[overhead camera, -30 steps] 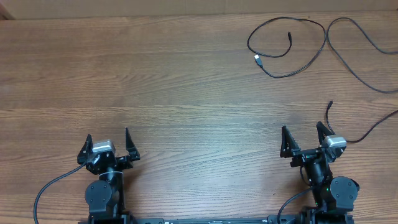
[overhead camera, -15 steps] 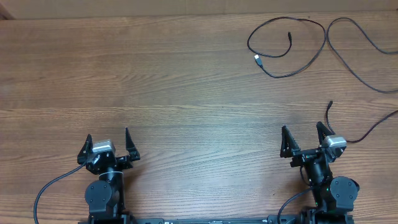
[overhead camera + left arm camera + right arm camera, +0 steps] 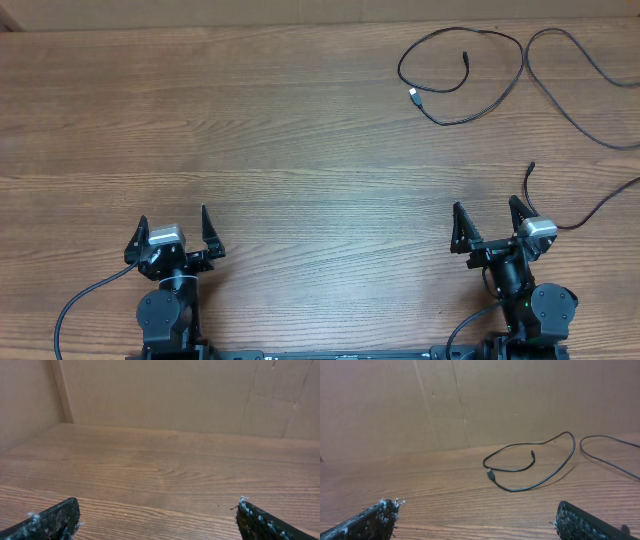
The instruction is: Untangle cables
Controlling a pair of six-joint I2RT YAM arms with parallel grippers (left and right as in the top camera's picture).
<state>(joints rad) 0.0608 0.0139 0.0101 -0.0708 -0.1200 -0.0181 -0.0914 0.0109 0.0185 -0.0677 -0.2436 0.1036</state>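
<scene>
The cables lie at the upper right of the overhead frame, flat on the bench (image 3: 300, 130). One cable (image 3: 400, 70) curls into a wide open loop, with its silver plug (image 3: 413, 96) on the loop's lower left and its small black end (image 3: 466, 57) tucked inside the loop. A second cable (image 3: 546, 30) arcs just beside that loop's right edge and runs off the right border; you cannot tell whether the two touch there. A further thin cord end (image 3: 531, 168) sits lower down, close above the right gripper (image 3: 486, 205), and passes behind it toward the right edge.

In your right wrist view the loop (image 3: 574, 445) and plug (image 3: 491, 474) sit in the middle of the frame, in front of a cardboard wall (image 3: 470, 400).

The right gripper's jaws stand wide apart and grip nothing. The left gripper (image 3: 174, 218), at the lower left and well apart from every cable, also has its jaws spread wide and bare; its own view shows only wood grain between the fingertips (image 3: 65, 515).
</scene>
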